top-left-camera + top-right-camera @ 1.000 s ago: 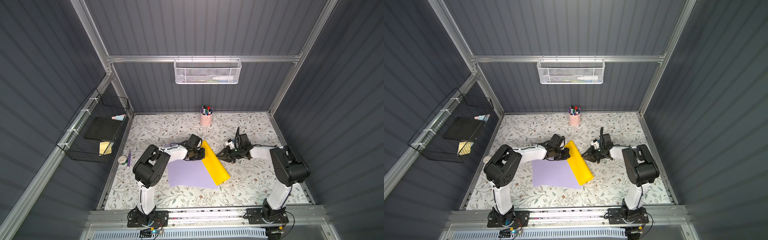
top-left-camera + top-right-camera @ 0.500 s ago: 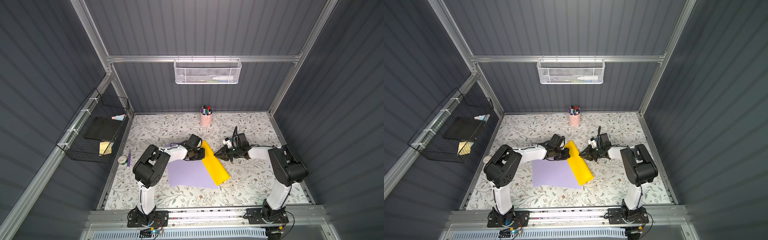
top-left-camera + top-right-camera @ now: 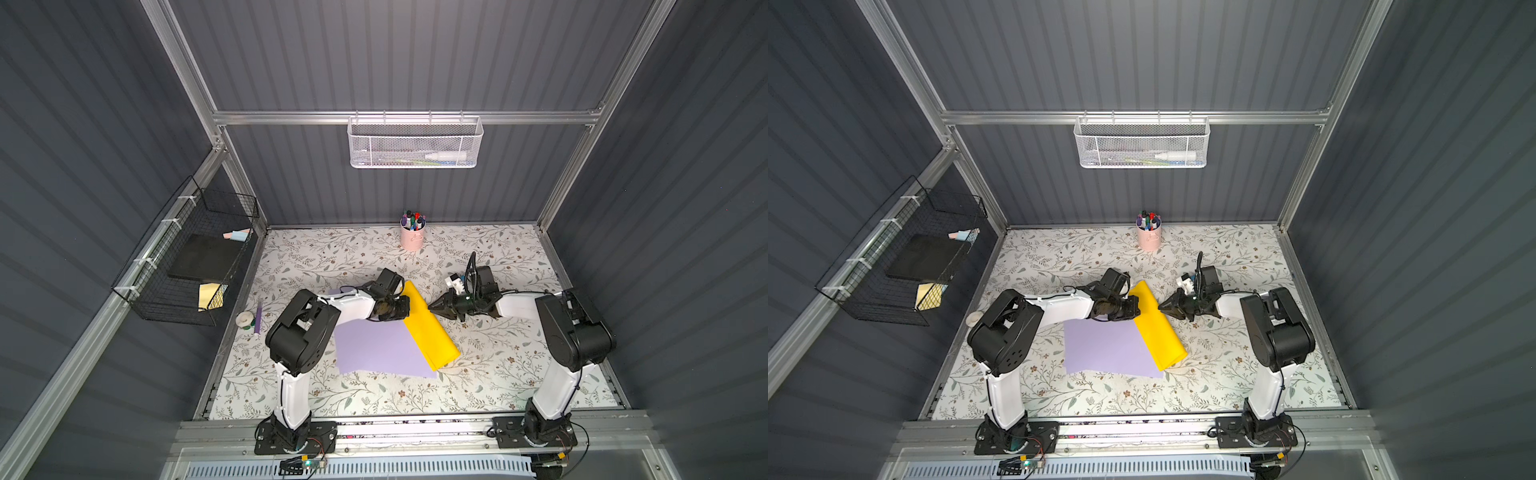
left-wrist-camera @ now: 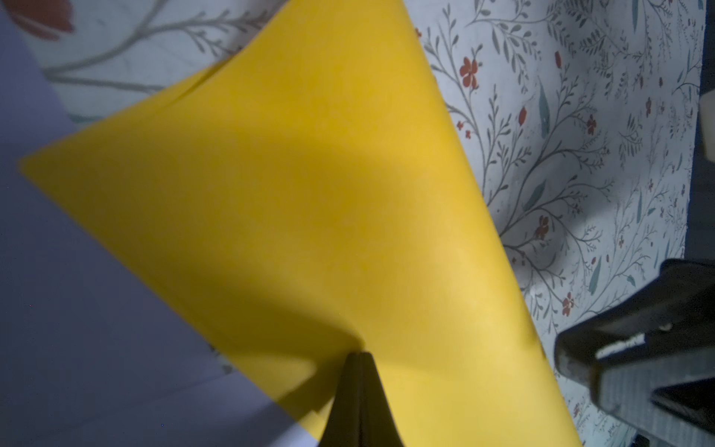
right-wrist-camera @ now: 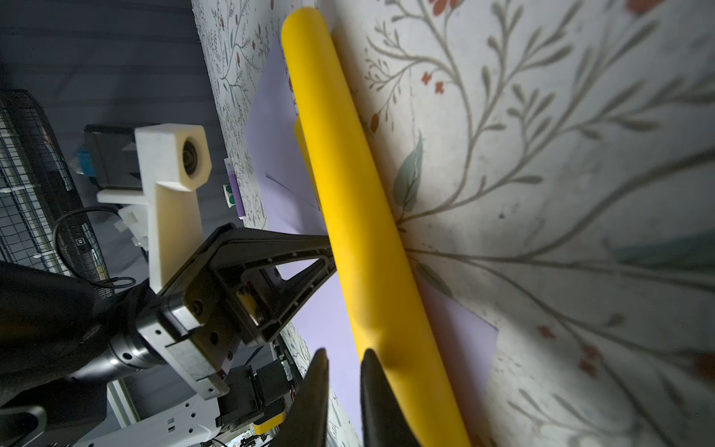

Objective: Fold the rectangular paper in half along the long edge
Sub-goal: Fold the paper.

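A yellow rectangular paper point(image 3: 430, 328) point(image 3: 1158, 328) lies loosely folded over on a lavender sheet point(image 3: 374, 349) point(image 3: 1104, 349), its fold still a rounded bulge point(image 5: 348, 193). My left gripper point(image 3: 405, 309) point(image 3: 1136, 309) point(image 4: 358, 354) is shut, its tips pressing on the yellow paper point(image 4: 309, 193) near the free edges. My right gripper point(image 3: 432, 306) point(image 3: 1160, 307) point(image 5: 344, 354) sits low at the fold side, its jaws open by a narrow gap with nothing between them. One finger touches the rounded fold.
A pink cup of pens point(image 3: 411, 239) stands at the back. A tape roll point(image 3: 245, 319) and a purple pen point(image 3: 258, 318) lie at the left table edge. A black wire basket point(image 3: 191, 266) hangs on the left wall, a white one point(image 3: 415, 143) on the back wall.
My right gripper has slid left up to the yellow paper's fold, and its jaws have narrowed. The left gripper and the papers have stayed put.
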`<state>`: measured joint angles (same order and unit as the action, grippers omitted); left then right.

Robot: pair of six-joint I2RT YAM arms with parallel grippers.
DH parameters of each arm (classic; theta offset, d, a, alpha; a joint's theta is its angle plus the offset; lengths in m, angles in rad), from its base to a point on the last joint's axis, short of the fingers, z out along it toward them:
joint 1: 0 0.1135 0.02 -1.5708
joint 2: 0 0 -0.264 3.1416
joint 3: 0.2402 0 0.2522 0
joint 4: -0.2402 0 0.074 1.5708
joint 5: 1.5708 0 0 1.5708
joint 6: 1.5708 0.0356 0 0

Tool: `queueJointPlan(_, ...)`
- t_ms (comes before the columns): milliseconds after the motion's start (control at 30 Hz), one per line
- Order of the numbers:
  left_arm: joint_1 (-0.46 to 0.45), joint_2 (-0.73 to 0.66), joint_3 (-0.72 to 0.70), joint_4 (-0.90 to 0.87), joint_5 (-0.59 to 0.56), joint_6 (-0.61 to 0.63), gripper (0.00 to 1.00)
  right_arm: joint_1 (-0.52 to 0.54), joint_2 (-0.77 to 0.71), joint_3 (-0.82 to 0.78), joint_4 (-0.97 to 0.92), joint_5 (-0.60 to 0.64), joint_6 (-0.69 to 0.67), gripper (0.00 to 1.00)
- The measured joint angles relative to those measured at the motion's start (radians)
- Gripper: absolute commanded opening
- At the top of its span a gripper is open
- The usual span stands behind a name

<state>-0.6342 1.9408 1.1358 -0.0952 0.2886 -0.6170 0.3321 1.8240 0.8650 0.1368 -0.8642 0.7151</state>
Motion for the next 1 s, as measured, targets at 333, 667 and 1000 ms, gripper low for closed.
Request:
queueJointPlan(333,0.000,-0.005,-0.002,-0.008,-0.001,0.004,0.00,0.002,0.047,-0.020,0.053,-0.012,0.023,0.19)
queueJointPlan(667,0.000,-0.012,-0.002,-0.018,-0.008,0.008,0.18,0.010,0.049,-0.022,0.060,-0.014,0.023,0.19)
queueJointPlan(1000,0.000,-0.020,-0.002,-0.019,-0.011,0.015,0.29,0.010,0.050,-0.043,0.084,-0.014,0.026,0.19)
